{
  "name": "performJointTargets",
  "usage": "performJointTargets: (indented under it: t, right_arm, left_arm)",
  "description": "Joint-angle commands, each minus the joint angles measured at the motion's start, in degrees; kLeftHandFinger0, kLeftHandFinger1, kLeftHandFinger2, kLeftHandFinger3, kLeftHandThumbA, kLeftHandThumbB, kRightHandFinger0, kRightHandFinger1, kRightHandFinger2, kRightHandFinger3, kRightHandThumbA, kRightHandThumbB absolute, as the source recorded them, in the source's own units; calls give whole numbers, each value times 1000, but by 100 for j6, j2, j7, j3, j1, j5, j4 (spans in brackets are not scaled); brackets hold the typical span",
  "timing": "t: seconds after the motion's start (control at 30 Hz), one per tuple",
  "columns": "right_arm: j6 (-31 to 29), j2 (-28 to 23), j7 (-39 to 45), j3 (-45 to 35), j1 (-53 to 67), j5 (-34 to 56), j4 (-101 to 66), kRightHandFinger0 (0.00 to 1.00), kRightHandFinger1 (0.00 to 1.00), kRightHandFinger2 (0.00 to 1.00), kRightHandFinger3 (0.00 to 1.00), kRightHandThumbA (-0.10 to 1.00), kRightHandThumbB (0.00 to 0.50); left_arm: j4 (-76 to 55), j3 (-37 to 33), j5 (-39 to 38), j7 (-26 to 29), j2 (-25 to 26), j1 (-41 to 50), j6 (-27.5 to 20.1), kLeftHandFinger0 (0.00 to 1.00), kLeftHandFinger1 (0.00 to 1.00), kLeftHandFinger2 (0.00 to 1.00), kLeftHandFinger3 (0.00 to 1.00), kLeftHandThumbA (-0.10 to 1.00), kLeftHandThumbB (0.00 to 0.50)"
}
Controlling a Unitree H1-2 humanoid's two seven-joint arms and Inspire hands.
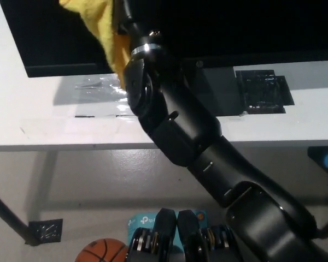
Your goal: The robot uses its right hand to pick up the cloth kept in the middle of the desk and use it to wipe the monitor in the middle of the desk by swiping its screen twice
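The black monitor (246, 27) fills the top of the head view, its lower bezel just above the white desk (54, 131). My black right arm reaches up from the bottom right, and the right hand (123, 13) is at the left part of the screen near the top edge, hard to tell apart from the dark screen. It is shut on the yellow cloth (104, 30), which lies against the screen and hangs down to the bezel. The arm hides part of the monitor's stand. My left hand is out of view.
A black square pad (261, 90) lies on the desk at the right, and a patch of clear film (95, 87) at the left. Below the desk's front edge are the floor, a basketball (101, 252), a teal box (138, 224) and a desk foot (44, 232).
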Motion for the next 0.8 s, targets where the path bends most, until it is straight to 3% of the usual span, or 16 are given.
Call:
performJointTargets:
  t: [0.0, 0.07, 0.13, 0.27, 0.3, 0.33, 0.4, 0.43, 0.57, 0.6, 0.63, 0.67, 0.77]
  right_arm:
    - [-340, -197, -135, 62, -22, -64, -302, 0, 7, 442, 570, -100, 61]
    - [-320, -322, -53, 98, 106, -102, -463, 0, 19, 463, 601, -100, 127]
    - [-402, -435, 45, 90, 270, -40, -690, 0, 2, 445, 589, -100, 118]
    - [-290, -784, 398, 174, 704, -105, -1345, 0, 95, 521, 594, -100, 92]
    - [-287, -857, 459, 198, 771, -126, -1449, 0, 73, 481, 714, -100, 68]
    - [-395, -1063, 573, 233, 963, -112, -1717, 0, 57, 448, 510, -100, 92]
    - [-449, -1240, 566, 296, 1086, -202, -1876, 0, 53, 445, 258, -100, 84]
    - [-329, -1420, 772, 321, 1196, -251, -2105, 0, 92, 494, 277, -100, 70]
    - [-338, -1924, 1000, 294, 1567, -263, -2683, 0, 81, 476, 156, -100, 29]
    - [-320, -1995, 1019, 291, 1625, -291, -2759, 0, 95, 506, 182, -100, 27]
    - [-360, -2214, 978, 201, 1837, -293, -2967, 0, 77, 485, 170, -100, 32]
    - [-379, -2374, 955, 166, 1969, -338, -3075, 0, 75, 478, 241, -100, 64]
    - [-329, -2644, 1131, 69, 2191, -270, -3219, 0, 65, 455, 189, -100, 89]
  left_arm:
    - [-46, 74, -14, 26, 100, 69, -70, 561, 568, 717, 929, 267, 0]
    - [63, 90, -67, 42, 86, 45, -169, 527, 546, 698, 918, 255, 6]
    - [12, 76, -38, 43, 84, 62, -143, 511, 538, 696, 916, 259, 3]
    - [-114, 62, -5, 22, 74, 84, -16, 521, 540, 698, 924, 274, 0]
    - [-120, 68, -7, 28, 71, 84, -14, 522, 542, 701, 925, 275, 0]
    - [-99, 73, -5, 36, 78, 76, -24, 523, 542, 702, 926, 274, 0]
    - [-63, 69, 18, 48, 93, 60, -40, 534, 548, 709, 936, 273, 0]
    - [-92, 78, -1, 27, 103, 63, -15, 539, 556, 713, 939, 276, 0]
    - [-142, 117, -48, 45, 61, 116, -4, 523, 544, 697, 924, 267, 0]
    - [-191, 131, -72, 32, 47, 137, 43, 526, 547, 699, 922, 266, 0]
    - [-59, 115, -52, 65, 57, 108, -86, 518, 545, 693, 917, 259, 0]
    - [-12, 116, -59, 82, 32, 97, -101, 517, 545, 692, 916, 256, 0]
    - [-10, 104, -34, 95, 13, 105, -94, 514, 543, 690, 917, 252, 0]
